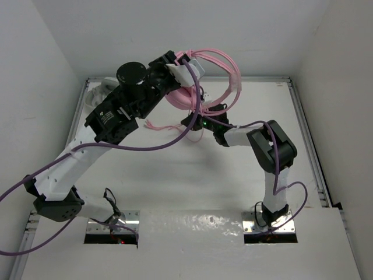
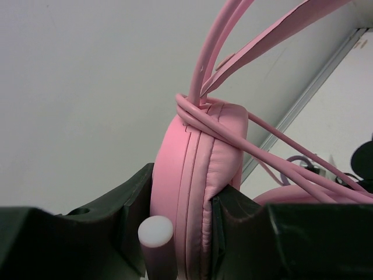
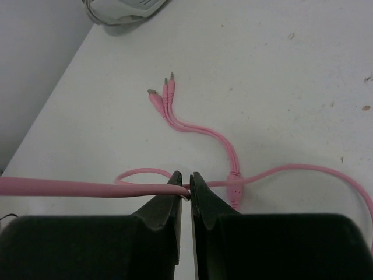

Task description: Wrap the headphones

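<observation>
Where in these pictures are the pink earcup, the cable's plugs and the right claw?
earcup (image 2: 201,175), left wrist view, on its padded cushion.
plugs (image 3: 164,93), right wrist view, on the middle plug's body.
right claw (image 3: 185,177), right wrist view, midway between its tips, pinching the cable (image 3: 70,188).

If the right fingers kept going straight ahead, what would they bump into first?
Probably the white table, well ahead of the pink cable the fingers pinch; depth is hard to judge.
</observation>
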`<action>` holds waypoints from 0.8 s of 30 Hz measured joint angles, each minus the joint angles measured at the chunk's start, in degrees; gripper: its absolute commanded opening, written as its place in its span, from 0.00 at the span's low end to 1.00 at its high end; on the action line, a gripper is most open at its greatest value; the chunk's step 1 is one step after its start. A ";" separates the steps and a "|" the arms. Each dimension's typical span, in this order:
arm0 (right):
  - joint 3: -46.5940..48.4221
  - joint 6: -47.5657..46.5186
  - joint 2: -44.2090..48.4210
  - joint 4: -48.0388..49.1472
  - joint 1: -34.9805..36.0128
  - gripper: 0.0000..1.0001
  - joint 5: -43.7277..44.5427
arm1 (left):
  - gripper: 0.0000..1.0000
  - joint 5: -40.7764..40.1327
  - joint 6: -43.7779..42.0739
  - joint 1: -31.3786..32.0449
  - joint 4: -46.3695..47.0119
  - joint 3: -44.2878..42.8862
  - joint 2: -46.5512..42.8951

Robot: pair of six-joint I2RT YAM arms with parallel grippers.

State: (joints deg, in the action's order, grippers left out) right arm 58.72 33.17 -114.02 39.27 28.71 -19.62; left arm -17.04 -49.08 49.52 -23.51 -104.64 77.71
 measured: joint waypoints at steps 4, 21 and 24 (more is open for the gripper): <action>-4.11 2.89 -0.11 6.32 0.68 0.09 1.60 | 0.00 -2.36 0.04 -0.11 -0.24 -1.31 0.92; -13.22 -0.22 4.42 15.72 2.10 0.65 8.33 | 0.00 -3.50 0.79 -0.48 -1.22 -4.98 3.72; -11.98 -1.88 4.68 15.52 2.10 0.70 10.14 | 0.00 -3.39 1.16 -0.48 -1.46 -4.98 3.72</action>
State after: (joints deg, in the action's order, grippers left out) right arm 46.74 31.29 -109.34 54.78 30.81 -9.47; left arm -20.43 -47.92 49.04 -24.97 -109.62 81.43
